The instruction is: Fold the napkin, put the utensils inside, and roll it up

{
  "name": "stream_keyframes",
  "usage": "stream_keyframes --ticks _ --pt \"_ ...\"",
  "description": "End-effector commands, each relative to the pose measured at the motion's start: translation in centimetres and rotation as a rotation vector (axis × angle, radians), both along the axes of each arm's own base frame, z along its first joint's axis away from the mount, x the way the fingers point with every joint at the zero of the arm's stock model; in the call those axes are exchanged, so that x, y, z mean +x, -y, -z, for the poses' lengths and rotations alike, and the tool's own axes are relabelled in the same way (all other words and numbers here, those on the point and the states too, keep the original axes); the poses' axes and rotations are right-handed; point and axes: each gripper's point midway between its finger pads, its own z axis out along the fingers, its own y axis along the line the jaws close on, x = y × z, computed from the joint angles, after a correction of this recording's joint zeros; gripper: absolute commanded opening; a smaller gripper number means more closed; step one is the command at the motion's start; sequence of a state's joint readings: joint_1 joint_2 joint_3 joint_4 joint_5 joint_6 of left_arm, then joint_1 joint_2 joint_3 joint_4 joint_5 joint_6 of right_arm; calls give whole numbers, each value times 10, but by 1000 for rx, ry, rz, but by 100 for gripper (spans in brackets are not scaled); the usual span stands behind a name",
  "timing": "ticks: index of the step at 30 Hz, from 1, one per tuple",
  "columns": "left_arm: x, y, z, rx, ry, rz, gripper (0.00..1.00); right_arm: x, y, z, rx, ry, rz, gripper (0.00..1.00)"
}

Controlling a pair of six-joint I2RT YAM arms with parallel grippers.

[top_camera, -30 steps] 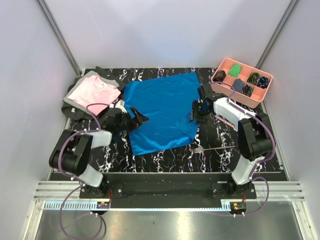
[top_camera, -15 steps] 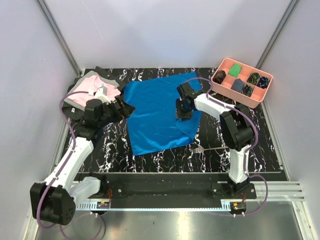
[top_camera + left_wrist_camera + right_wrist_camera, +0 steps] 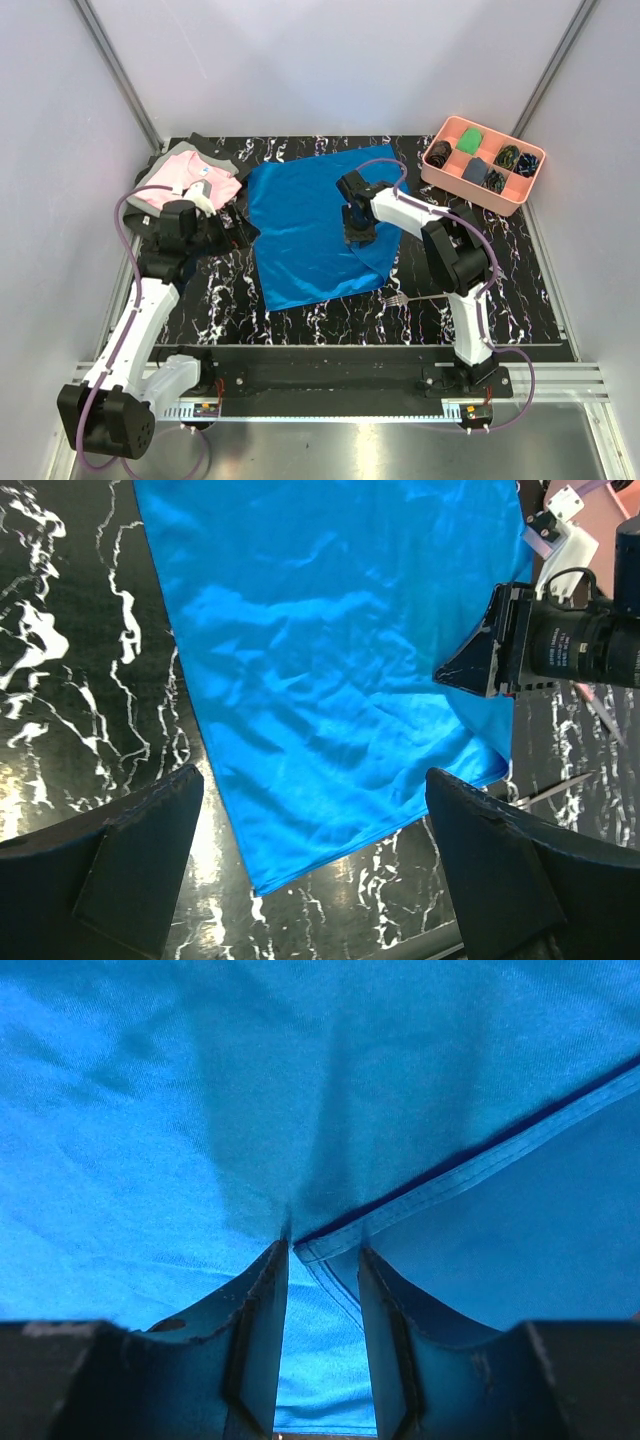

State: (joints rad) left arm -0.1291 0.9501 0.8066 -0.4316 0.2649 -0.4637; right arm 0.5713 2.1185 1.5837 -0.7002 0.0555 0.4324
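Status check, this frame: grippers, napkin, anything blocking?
Left gripper open beside napkin. Right gripper closing on its hem, corner folded over. Fork apart, nothing blocking.

1. A table point(image 3: 330, 320) with a black top and white marble lines fills the middle.
2. Plain pale walls point(image 3: 330, 60) stand on the left, far and right sides.
3. A grey metal post point(image 3: 117, 70) slants up in each far corner.
4. A silver rail point(image 3: 110, 378) and a shiny metal sheet point(image 3: 350, 450) lie nearest.
5. The light is soft and even.

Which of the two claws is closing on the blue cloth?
The right gripper is closing on the napkin's hem; the left gripper hangs wide open, holding nothing.
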Motion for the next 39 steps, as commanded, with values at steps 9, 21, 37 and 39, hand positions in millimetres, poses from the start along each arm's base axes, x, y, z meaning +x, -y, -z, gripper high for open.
stream_keyframes --ticks 9,21,37,39 --pt "5 -10 -18 88 65 20 96 6 4 -5 -88 33 -7 23" --pt "4 -14 -11 93 56 14 96 8 36 -44 -200 109 15 9" --pt "3 -13 -12 87 62 18 96 -5 74 -88 -179 130 78 0" --pt "2 -14 -13 88 64 18 96 1 56 -90 -103 126 62 0"
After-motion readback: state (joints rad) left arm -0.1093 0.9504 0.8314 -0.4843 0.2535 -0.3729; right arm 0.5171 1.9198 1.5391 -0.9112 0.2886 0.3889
